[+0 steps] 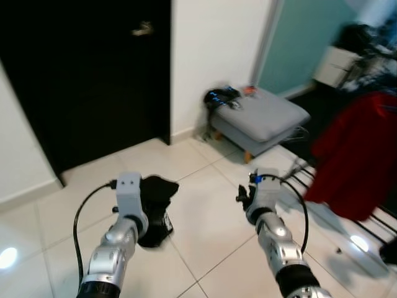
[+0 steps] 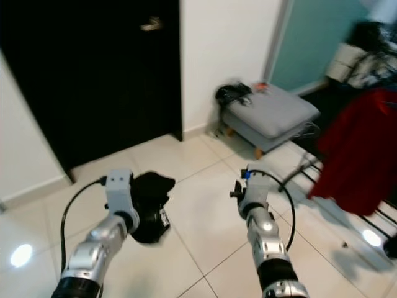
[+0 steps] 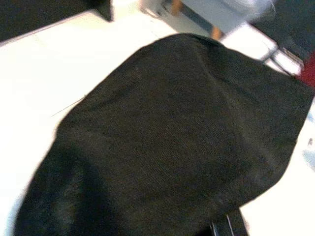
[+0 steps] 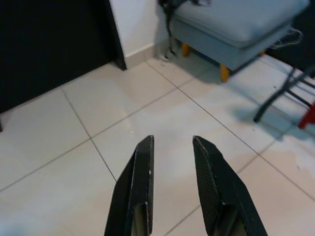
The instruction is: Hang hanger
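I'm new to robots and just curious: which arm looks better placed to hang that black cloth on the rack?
Probably the left. Its pincer carries the black cloth, though its fingers are hidden. The right pincer is open and empty, but nearer the rack where a red garment hangs.

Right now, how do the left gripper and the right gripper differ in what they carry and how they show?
The left gripper carries a black garment that drapes over it and hides its fingers; the right gripper carries nothing. The right gripper's fingers stand bare and apart over the tiled floor; the left's cannot be made out. Both are raised in front of the robot.
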Robot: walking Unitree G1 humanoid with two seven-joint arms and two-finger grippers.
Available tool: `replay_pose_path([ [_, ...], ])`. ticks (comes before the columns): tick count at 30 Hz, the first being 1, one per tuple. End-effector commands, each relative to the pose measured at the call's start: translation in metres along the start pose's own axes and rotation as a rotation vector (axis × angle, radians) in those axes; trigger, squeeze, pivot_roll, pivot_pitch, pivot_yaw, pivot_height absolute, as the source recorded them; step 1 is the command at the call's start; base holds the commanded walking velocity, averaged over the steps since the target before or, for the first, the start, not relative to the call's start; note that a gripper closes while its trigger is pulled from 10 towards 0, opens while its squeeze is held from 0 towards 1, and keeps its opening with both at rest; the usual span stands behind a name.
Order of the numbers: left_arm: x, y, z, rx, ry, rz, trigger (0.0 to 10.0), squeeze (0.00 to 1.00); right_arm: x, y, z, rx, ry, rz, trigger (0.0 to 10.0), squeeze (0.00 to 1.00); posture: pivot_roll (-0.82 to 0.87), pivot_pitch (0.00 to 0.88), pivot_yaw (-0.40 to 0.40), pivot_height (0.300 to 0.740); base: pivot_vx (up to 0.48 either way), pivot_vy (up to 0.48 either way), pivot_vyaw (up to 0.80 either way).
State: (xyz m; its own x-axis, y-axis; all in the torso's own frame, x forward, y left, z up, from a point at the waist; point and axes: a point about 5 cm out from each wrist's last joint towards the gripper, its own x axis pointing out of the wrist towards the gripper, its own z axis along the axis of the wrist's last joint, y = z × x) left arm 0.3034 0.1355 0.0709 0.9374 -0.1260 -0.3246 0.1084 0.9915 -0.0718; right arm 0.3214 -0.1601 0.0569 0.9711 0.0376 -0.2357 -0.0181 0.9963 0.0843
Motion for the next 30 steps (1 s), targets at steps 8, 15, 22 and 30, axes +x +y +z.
replay_pose_path([
  [8,-0.002,0.011,-0.001,-0.001,-0.019,0.064,10.0,0.00,-0.002,0.004,0.002,-0.002,-0.022,0.030,10.0,0.00,-0.08,0.024,-0.027,0.740,0.000,0.000,-0.80],
  [15,-0.006,0.024,-0.003,0.044,-0.034,0.127,10.0,0.00,0.004,0.002,0.002,-0.019,0.007,0.069,10.0,0.00,-0.03,0.000,-0.088,0.740,0.000,0.000,-0.80],
  [22,-0.006,0.022,-0.001,0.011,-0.047,0.122,10.0,0.00,0.006,0.005,0.004,-0.021,0.012,0.080,10.0,0.00,-0.03,0.000,-0.079,0.740,0.000,0.000,-0.80],
  [30,-0.005,0.015,-0.001,-0.001,-0.058,0.095,10.0,0.00,0.004,0.007,0.004,-0.001,-0.001,0.069,10.0,0.00,-0.05,0.000,-0.056,0.740,0.000,0.000,-0.80],
])
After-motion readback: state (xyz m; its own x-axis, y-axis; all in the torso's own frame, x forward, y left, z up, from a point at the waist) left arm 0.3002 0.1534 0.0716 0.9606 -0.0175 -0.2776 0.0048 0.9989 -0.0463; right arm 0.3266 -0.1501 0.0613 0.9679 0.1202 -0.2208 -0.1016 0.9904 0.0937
